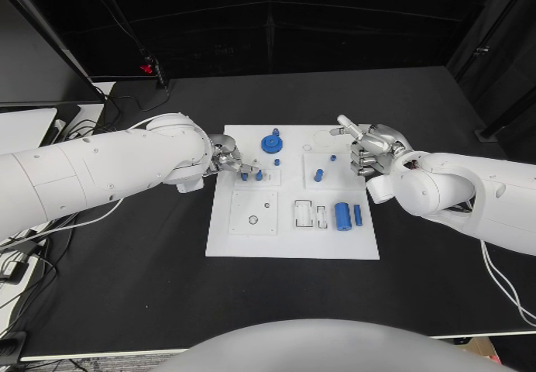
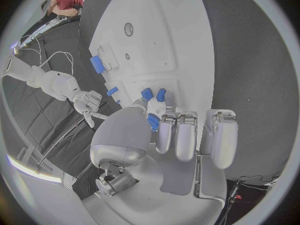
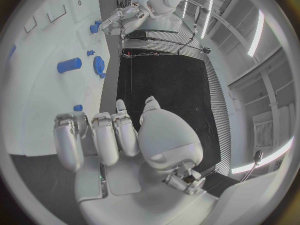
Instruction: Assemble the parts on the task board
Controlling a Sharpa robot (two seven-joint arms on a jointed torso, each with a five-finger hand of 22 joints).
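The white task board lies in the middle of the black table. My left hand is at the board's left edge, just above two small blue pegs that stand upright there. In the left wrist view the thumb and a finger are apart, holding nothing, beside those pegs. My right hand hovers at the board's right edge with nothing in it, its fingers bent and its thumb raised. A blue gear sits at the board's far middle.
A blue cylinder and a blue bar lie at the board's near right. A blue peg stands in the right middle block, close to my right hand. Cables trail along the table's left side.
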